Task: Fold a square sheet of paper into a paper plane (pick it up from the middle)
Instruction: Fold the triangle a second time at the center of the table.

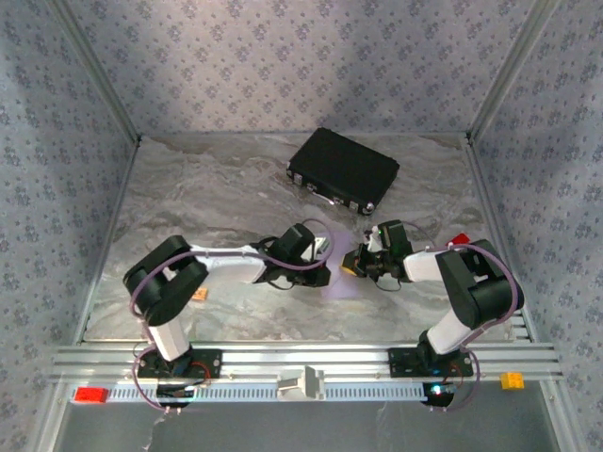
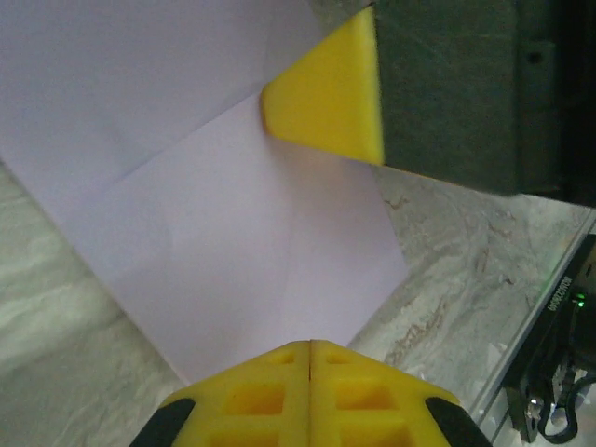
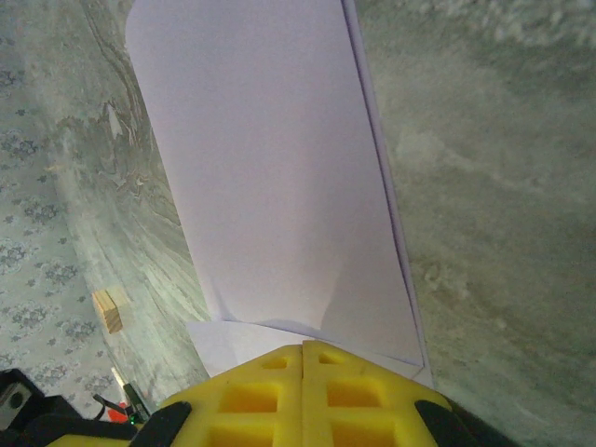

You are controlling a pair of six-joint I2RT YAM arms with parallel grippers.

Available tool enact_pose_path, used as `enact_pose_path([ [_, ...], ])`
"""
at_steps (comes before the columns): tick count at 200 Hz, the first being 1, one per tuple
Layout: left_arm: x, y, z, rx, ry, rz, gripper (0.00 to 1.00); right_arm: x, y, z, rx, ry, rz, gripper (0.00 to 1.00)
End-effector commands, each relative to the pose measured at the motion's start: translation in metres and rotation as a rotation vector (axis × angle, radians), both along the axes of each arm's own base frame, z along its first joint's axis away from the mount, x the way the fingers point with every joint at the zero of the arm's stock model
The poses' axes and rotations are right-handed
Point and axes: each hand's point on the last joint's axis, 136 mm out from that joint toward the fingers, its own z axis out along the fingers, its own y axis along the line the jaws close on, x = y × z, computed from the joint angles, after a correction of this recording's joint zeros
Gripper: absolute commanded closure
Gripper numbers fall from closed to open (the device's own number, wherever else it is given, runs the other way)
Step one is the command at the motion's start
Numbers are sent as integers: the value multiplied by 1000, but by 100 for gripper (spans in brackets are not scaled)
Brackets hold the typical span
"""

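The square sheet of paper [image 2: 233,233] is pale lilac, partly folded with a diagonal crease, and lies on the marble table between the two arms [image 1: 341,284]. My left gripper [image 2: 309,343] is shut, and the sheet's near corner disappears between its yellow tips. It sits just left of the paper in the top view [image 1: 325,268]. My right gripper [image 3: 304,345] is shut too, its tips resting on the edge of the layered paper [image 3: 279,186]. One of the right gripper's yellow fingers [image 2: 326,93] presses on the sheet by the crease. From above, the right gripper [image 1: 354,266] faces the left one.
A black case [image 1: 344,169] lies at the back of the table. A small tan block [image 3: 110,309] sits on the marble near the left arm [image 1: 200,294]. A red block [image 1: 462,238] is by the right arm. The aluminium rail [image 1: 301,363] runs along the near edge.
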Motion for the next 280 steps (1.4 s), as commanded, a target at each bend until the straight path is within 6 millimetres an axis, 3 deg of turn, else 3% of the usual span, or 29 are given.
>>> enact_pose_path([
  [1, -5, 0, -21, 43, 61, 4, 97, -13, -16, -23, -81, 84, -47, 98],
  [33, -16, 13, -46, 102, 102, 26, 100, -5, -8, -9, -55, 44, -24, 97],
  [77, -22, 25, -54, 119, 112, 46, 100, -6, 5, 25, -18, -38, 33, 98],
  [121, -20, 24, -53, 120, 105, 49, 100, -40, 26, 3, -54, 19, 125, 98],
  [155, -20, 27, -53, 127, 104, 52, 100, -42, 13, -21, -91, 77, 82, 98],
  [233, -21, 33, -58, 153, 106, 49, 100, 8, -24, -11, -77, 37, -68, 97],
  [280, -23, 36, -60, 161, 110, 46, 100, 26, -45, -14, -67, 45, -145, 97],
])
